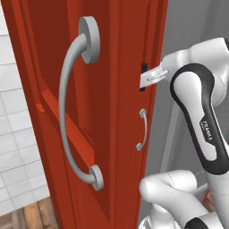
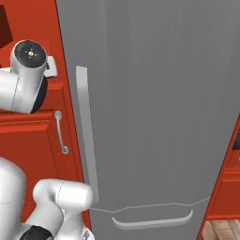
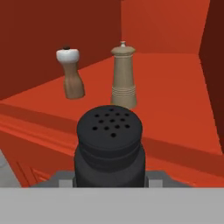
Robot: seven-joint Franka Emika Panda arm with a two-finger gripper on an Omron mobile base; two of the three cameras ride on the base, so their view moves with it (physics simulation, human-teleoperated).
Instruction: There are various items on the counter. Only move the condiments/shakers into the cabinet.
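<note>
Claw [image 3: 109, 183] clamped on dark shaker [image 3: 109, 144] before cabinet shelf [image 3: 175, 87]. Risked toppling tan mill [image 3: 123, 76] and white-topped shaker [image 3: 70, 74] if pushed farther.

One wordmark legible: "FRANKA", small pale capitals running lengthwise down the dark band of the robot arm's forearm link [image 1: 206, 129], at about 3 o'clock in the left base view. Letters read top to bottom along the band. Cabinet door, grey appliance front and the shakers in the hand view carry no readable marks.
</note>
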